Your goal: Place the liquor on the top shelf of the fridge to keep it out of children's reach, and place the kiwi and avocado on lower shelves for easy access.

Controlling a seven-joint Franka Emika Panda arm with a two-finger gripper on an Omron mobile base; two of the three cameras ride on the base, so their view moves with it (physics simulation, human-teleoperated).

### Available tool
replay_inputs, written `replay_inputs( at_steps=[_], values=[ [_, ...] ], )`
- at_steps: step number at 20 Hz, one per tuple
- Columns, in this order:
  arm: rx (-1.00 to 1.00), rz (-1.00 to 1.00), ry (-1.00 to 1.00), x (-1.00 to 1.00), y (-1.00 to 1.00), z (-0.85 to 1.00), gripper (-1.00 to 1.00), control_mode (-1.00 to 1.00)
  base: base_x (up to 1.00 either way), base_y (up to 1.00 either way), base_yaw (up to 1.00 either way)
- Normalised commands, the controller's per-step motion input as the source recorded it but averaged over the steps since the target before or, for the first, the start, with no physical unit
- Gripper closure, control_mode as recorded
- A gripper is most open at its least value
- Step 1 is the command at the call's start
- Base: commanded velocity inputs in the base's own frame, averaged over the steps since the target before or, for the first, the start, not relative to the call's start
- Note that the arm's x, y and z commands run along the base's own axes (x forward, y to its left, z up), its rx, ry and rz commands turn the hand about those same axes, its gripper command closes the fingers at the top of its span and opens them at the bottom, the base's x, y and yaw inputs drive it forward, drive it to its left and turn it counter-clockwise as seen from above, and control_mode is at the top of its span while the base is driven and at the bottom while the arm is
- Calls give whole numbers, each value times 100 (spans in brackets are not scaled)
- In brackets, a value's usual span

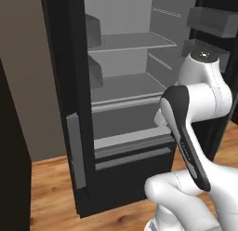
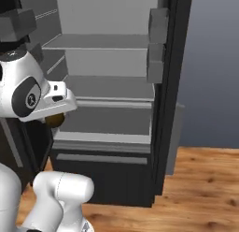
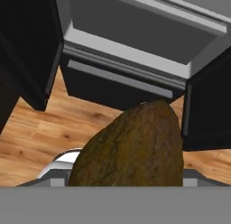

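The kiwi — brown, rough-skinned, oval — hangs before the open fridge, beside its lower shelves.

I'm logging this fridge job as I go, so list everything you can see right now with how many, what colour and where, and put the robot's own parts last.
fridge: one, black outside, pale grey inside, doors open, straight ahead of the robot.
top shelf: one, pale grey, thin and flat, high in the fridge.
lower shelves: grey, one deeper shelf with a raised front lip, drawer fronts beneath it.
door bins: several, grey, on the insides of the open doors.
floor: one, light brown wood planks, below the fridge.
kiwi: one, olive-brown, held in the pincer in front of the lower part of the fridge.
arm: one, white with dark joints, reaching toward the fridge.
pincer: one, closed on the kiwi.
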Motion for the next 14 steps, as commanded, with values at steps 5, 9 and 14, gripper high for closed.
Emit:
replay_inputs(
  at_steps=[5, 9, 14],
  values=[
    [0, 0, 0, 0, 0, 0, 100, 100, 41, 38, -7],
    [0, 0, 0, 0, 0, 0, 100, 100, 65, 2, 5],
    [0, 0, 0, 0, 0, 0, 100, 100, 71, -22, 17]
  ],
)
